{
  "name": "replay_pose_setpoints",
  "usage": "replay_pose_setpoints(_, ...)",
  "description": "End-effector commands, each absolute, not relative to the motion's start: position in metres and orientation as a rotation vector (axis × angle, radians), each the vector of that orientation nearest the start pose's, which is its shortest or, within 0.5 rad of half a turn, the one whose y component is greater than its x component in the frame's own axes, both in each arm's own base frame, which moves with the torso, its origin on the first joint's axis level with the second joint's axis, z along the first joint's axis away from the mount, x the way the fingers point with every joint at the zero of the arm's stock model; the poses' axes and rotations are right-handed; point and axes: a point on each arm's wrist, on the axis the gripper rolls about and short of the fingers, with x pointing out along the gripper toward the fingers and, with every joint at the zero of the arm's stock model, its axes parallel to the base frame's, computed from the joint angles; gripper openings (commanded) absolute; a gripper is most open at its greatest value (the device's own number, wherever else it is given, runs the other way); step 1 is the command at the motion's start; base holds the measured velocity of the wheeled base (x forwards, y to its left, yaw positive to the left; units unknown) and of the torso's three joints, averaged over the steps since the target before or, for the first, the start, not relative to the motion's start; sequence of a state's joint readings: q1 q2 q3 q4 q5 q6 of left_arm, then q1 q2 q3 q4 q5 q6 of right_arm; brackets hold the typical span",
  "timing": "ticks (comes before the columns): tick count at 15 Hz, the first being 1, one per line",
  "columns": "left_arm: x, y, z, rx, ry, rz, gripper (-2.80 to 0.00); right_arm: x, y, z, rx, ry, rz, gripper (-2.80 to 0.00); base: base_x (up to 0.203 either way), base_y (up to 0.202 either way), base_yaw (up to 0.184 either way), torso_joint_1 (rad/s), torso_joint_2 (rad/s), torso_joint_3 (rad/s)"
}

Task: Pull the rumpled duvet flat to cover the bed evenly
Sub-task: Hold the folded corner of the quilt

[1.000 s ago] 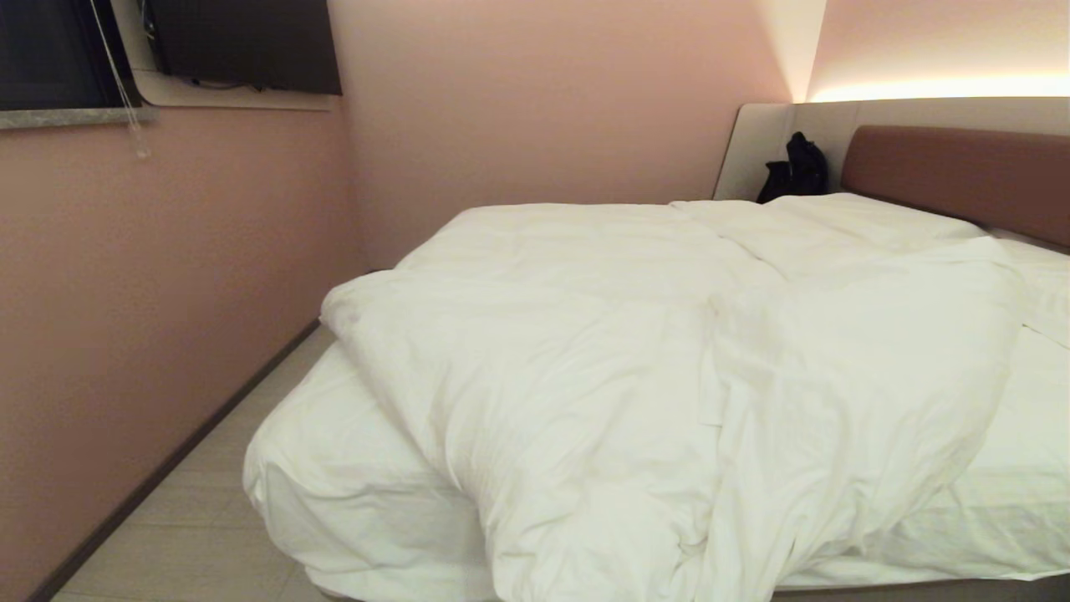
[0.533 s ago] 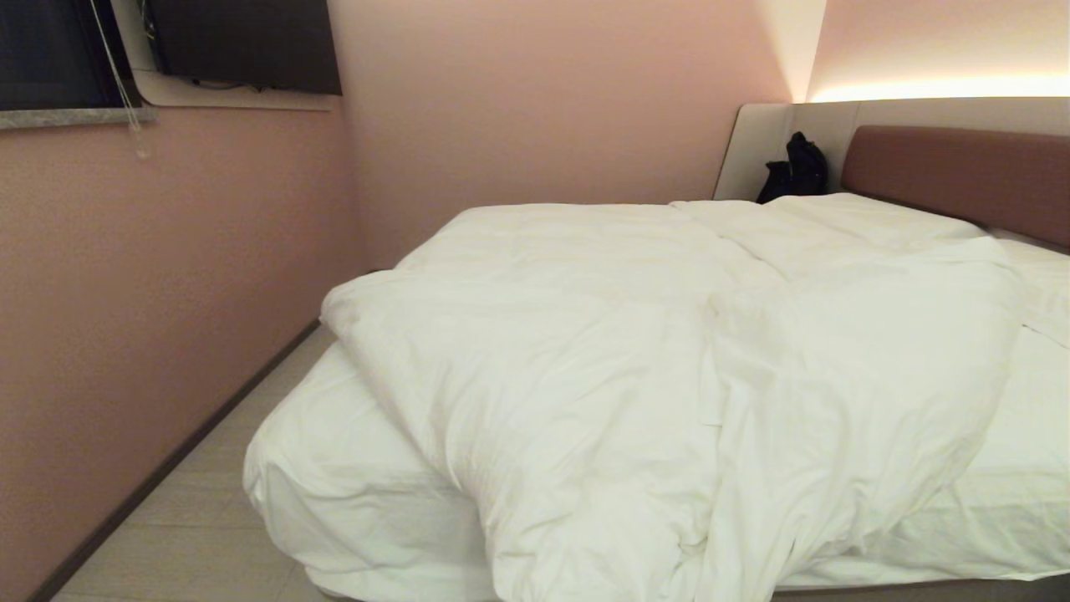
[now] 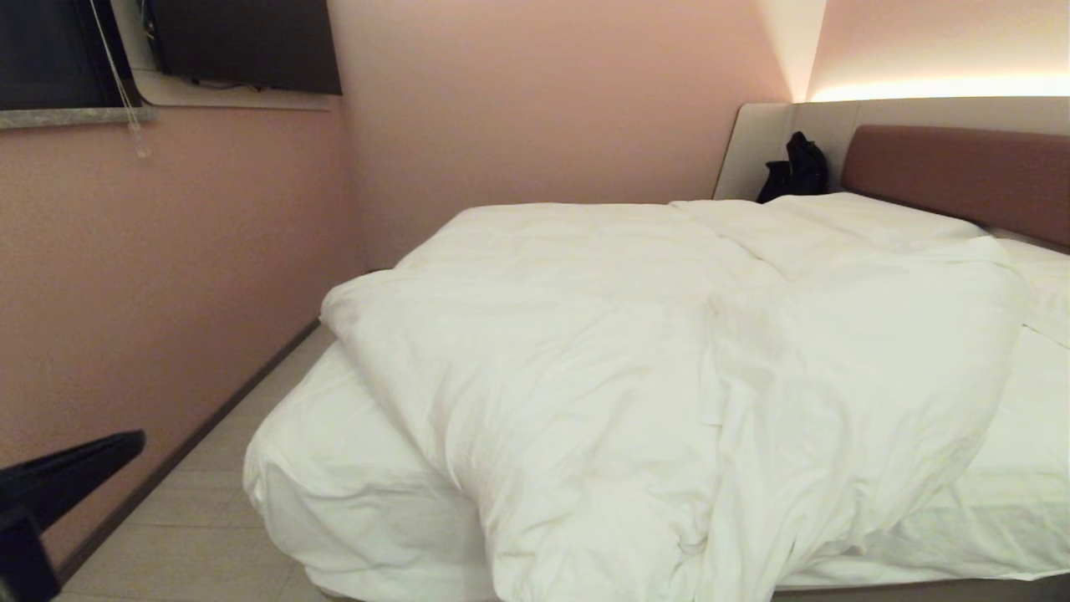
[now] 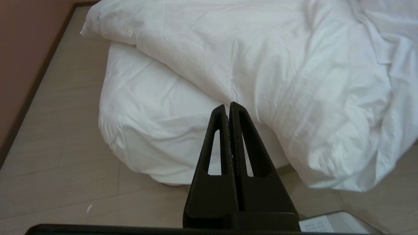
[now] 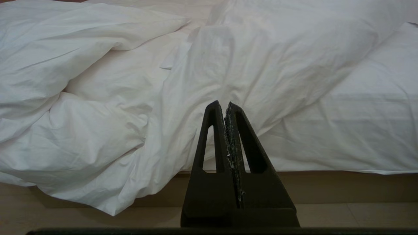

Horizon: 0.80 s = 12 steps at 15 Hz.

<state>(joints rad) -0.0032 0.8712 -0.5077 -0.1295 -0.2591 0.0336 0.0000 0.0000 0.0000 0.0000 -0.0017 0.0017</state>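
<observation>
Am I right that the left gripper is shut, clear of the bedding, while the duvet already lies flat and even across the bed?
Not quite: the duvet is not flat. The head view shows it rumpled, bunched towards the middle and spilling over the bed's near edge, leaving sheet bare at the corner. The left gripper is indeed shut and clear of the bedding.

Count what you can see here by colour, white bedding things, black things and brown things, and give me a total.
White: 2, the puffy white rumpled duvet and the thin white fitted sheet on the mattress.
Black: 3, the left gripper, the right gripper and the black bag by the headboard.
Brown: 1, the brown padded headboard.
Total: 6.
</observation>
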Motion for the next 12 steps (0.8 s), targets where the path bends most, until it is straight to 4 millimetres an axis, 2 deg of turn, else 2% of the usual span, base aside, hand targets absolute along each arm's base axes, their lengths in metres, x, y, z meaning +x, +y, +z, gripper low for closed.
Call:
replay_pose_setpoints(1,0.162,-0.007,0.204,-0.018,0.386,-0.271,-2.8,-0.023,0.0,0.075,0.002,0.0,-0.002,-2.8,0.0,0.0,0.0,0.0,0.0,0.0)
replay_pose_setpoints(3,0.197,-0.016,0.205,-0.008,0.402,-0.288,-2.8,-0.023,0.0,0.075,0.003,0.0,-0.002,-2.8,0.0,0.0,0.0,0.0,0.0,0.0)
replay_pose_setpoints(5,0.227,-0.041,0.203,0.038,0.42,-0.287,-2.8,-0.023,0.0,0.075,0.002,0.0,-0.002,-2.8,0.0,0.0,0.0,0.0,0.0,0.0)
replay_pose_setpoints(8,0.26,-0.077,0.194,0.094,0.454,-0.282,-2.8,-0.023,0.0,0.075,0.002,0.0,-0.002,-2.8,0.0,0.0,0.0,0.0,0.0,0.0)
replay_pose_setpoints(12,0.294,-0.106,0.183,0.119,0.438,-0.318,-2.8,-0.023,0.0,0.075,0.002,0.0,-0.002,-2.8,0.0,0.0,0.0,0.0,0.0,0.0)
